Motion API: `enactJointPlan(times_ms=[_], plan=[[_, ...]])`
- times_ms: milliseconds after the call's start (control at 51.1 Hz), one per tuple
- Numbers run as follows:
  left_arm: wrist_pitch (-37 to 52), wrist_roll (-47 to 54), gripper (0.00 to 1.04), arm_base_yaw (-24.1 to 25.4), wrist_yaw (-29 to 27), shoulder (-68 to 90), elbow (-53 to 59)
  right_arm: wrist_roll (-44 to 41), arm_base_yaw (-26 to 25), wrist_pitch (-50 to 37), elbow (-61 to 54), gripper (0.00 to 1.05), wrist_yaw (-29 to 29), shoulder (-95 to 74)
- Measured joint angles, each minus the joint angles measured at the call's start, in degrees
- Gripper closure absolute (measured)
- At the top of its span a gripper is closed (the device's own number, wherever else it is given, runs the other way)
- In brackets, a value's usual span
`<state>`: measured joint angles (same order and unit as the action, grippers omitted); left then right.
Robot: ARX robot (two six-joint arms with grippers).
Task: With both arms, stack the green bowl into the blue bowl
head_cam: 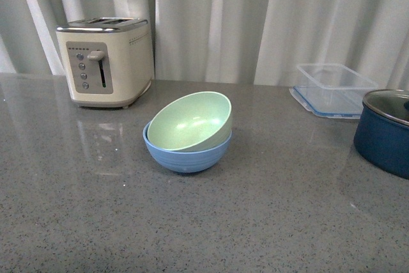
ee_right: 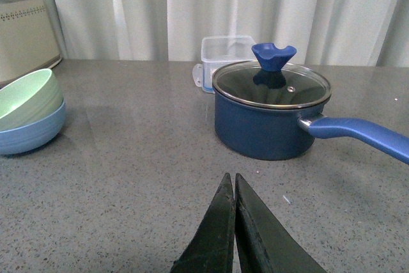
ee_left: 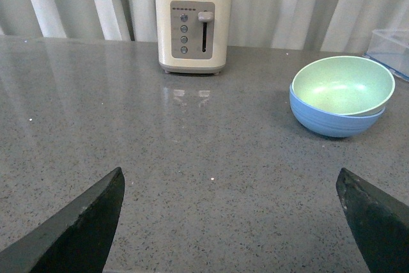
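Note:
The green bowl (head_cam: 189,119) sits tilted inside the blue bowl (head_cam: 187,153) at the middle of the grey counter. Both also show in the left wrist view, the green bowl (ee_left: 342,84) in the blue bowl (ee_left: 332,119), and at the edge of the right wrist view, green bowl (ee_right: 25,99) over blue bowl (ee_right: 32,133). Neither arm shows in the front view. My left gripper (ee_left: 230,180) is open and empty over bare counter, well away from the bowls. My right gripper (ee_right: 232,180) is shut and empty, near the pot.
A cream toaster (head_cam: 105,61) stands at the back left. A clear plastic container (head_cam: 335,87) sits at the back right. A dark navy pot (ee_right: 270,116) with a glass lid and a long blue handle (ee_right: 361,135) stands at the right.

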<state>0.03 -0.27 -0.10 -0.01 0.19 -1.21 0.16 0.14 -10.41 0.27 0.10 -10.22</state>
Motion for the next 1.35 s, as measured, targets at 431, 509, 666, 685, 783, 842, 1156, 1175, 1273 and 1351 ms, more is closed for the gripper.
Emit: enactJointPlan(times_ms=[431, 509, 666, 685, 783, 842, 1156, 1175, 1273, 1351], plan=[[0.0, 0.0, 0.07, 0.0, 0.0, 0.0, 0.0, -0.1, 0.0, 10.3, 0.0, 0.93, -0.1, 9.9], [0.0, 0.0, 0.07, 0.0, 0.0, 0.0, 0.0, -0.1, 0.0, 10.3, 0.0, 0.8, -0.1, 10.0], [0.0, 0.0, 0.07, 0.0, 0.0, 0.0, 0.0, -0.1, 0.0, 10.3, 0.0, 0.57, -0.1, 10.0], [0.0, 0.0, 0.07, 0.0, 0.0, 0.0, 0.0, -0.1, 0.0, 10.3, 0.0, 0.54, -0.1, 10.0], [0.0, 0.0, 0.07, 0.0, 0.0, 0.0, 0.0, -0.1, 0.0, 10.3, 0.0, 0.36, -0.1, 10.0], [0.0, 0.0, 0.07, 0.0, 0.0, 0.0, 0.0, -0.1, 0.0, 10.3, 0.0, 0.22, -0.1, 10.0], [0.0, 0.0, 0.07, 0.0, 0.0, 0.0, 0.0, 0.0, 0.0, 10.3, 0.0, 0.1, -0.1, 10.0], [0.0, 0.0, 0.07, 0.0, 0.0, 0.0, 0.0, 0.0, 0.0, 10.3, 0.0, 0.1, -0.1, 10.0], [0.0, 0.0, 0.07, 0.0, 0.0, 0.0, 0.0, 0.0, 0.0, 10.3, 0.0, 0.1, -0.1, 10.0], [0.0, 0.0, 0.07, 0.0, 0.0, 0.0, 0.0, 0.0, 0.0, 10.3, 0.0, 0.1, -0.1, 10.0]])
